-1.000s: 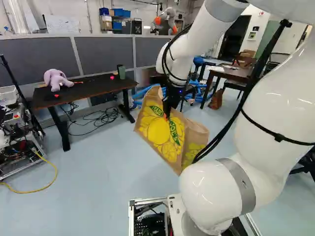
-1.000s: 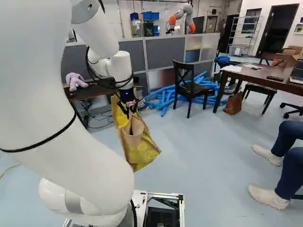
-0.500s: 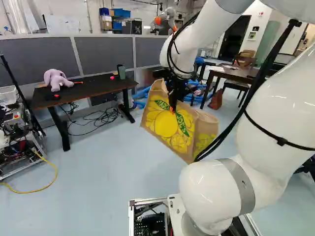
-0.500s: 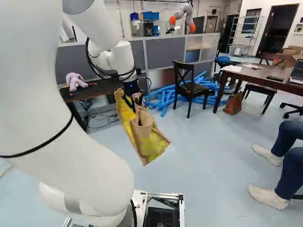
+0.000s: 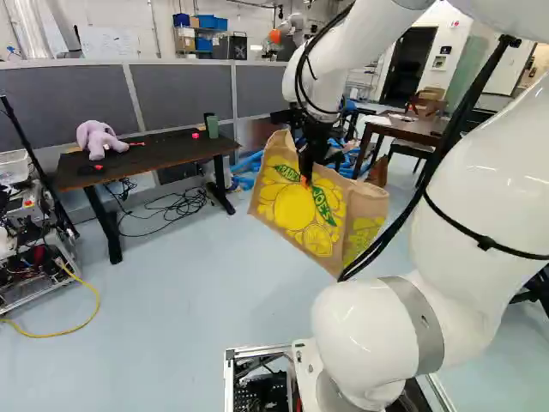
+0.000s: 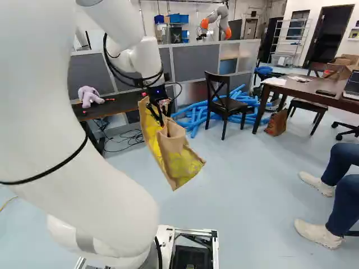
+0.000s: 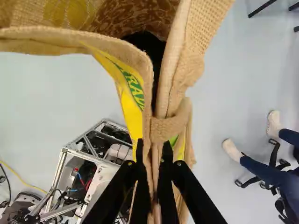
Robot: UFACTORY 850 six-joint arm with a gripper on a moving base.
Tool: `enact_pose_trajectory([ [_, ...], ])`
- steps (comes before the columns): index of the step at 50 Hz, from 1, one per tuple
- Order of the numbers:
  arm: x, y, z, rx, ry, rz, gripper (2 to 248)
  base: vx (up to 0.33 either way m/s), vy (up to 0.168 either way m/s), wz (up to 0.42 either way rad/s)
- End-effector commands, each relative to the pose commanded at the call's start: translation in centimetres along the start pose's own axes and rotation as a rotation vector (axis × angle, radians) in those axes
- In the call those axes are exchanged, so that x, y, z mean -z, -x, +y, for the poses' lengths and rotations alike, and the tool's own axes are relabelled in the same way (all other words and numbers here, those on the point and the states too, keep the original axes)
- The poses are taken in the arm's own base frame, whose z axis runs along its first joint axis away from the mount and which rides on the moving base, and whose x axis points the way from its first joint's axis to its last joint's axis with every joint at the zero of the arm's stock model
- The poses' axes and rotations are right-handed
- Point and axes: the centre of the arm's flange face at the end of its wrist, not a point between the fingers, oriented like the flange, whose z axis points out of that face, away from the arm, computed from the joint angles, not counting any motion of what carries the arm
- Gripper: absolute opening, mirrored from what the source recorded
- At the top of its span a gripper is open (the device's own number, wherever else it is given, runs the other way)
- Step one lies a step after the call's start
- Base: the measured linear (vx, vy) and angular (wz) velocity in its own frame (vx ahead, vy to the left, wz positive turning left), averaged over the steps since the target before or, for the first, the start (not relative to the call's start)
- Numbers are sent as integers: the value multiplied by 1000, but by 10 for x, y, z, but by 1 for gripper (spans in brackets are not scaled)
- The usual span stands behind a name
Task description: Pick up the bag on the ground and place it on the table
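The bag (image 5: pixel 296 206) hangs tilted near the centre of the left base view, its rim (image 7: pixel 145 70) pinched in my end effector (image 7: pixel 153 143); light and floppy, I judge, best held there.

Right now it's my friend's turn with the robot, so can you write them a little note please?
Gripper: shut on the bag near its top.
Bag: in the air, tilted, above the floor.
Done: picked up.
Left: carry it over a table, lower it, let go. Maybe the black table with the purple toy, maybe the brown table; I can't tell which.
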Motion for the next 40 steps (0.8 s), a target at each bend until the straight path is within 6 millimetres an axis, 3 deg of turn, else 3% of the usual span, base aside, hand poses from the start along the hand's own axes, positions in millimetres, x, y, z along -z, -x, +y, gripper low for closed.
enact_pose_trajectory([
  [40, 58, -15, -1, 18, -30, -62, 21, 0, 0, 0],
])
